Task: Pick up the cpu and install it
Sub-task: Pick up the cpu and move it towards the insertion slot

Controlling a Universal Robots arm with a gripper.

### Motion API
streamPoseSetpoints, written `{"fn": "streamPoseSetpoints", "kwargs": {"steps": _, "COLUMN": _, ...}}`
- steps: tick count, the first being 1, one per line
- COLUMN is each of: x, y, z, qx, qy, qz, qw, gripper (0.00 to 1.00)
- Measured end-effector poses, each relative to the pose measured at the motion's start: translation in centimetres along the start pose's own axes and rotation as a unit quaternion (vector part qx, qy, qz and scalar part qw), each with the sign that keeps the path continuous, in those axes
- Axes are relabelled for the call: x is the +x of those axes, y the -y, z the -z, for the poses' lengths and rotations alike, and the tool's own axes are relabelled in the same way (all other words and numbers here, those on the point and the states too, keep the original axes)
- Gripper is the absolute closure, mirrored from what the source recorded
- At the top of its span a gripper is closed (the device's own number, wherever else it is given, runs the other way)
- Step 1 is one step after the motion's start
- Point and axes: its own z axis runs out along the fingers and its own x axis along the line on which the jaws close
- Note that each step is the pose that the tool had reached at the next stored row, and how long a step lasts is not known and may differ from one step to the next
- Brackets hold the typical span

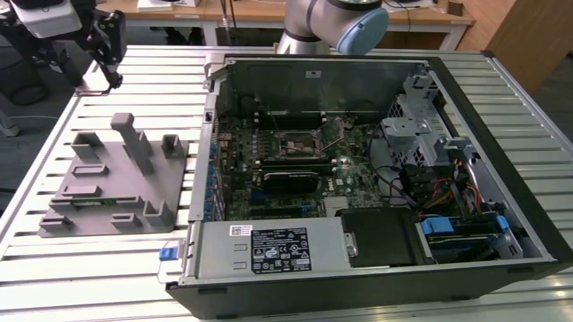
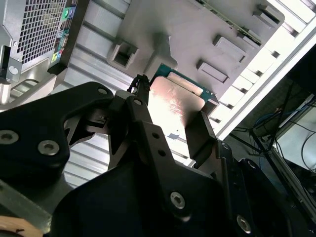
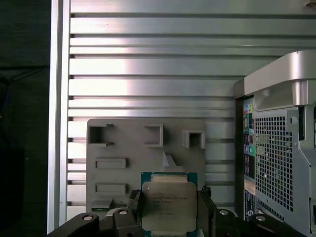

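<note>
The cpu (image 3: 168, 205) is a flat square chip with a pale metal top and a thin green edge. My gripper (image 3: 169, 208) is shut on it, one black finger (image 3: 134, 206) on each of two opposite sides. It hangs in the air above the grey fixture plate (image 3: 143, 148). In the second wrist view the cpu (image 2: 173, 106) shows its shiny face between the fingers of the gripper (image 2: 170, 116). In the exterior view the gripper (image 1: 109, 79) is high at the far left, beyond the fixture plate (image 1: 117, 181). The black socket (image 1: 300, 143) sits mid-motherboard inside the open computer case (image 1: 501, 168).
The slatted metal table (image 1: 54, 261) carries the fixture plate, with several upright grey blocks, at the exterior view's left and the case at its right. Drive cages and cables (image 1: 430, 154) crowd the case's right side. The case's rear panel (image 3: 276, 148) stands beside the fixture.
</note>
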Motion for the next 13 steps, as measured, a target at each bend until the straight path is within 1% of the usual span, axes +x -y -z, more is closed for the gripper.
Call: {"fn": "streamPoseSetpoints", "kwargs": {"steps": 13, "x": -1.32, "y": -0.04, "z": 0.00, "qx": 0.0000, "qy": 0.0000, "qz": 0.000, "qw": 1.0000, "gripper": 0.46}}
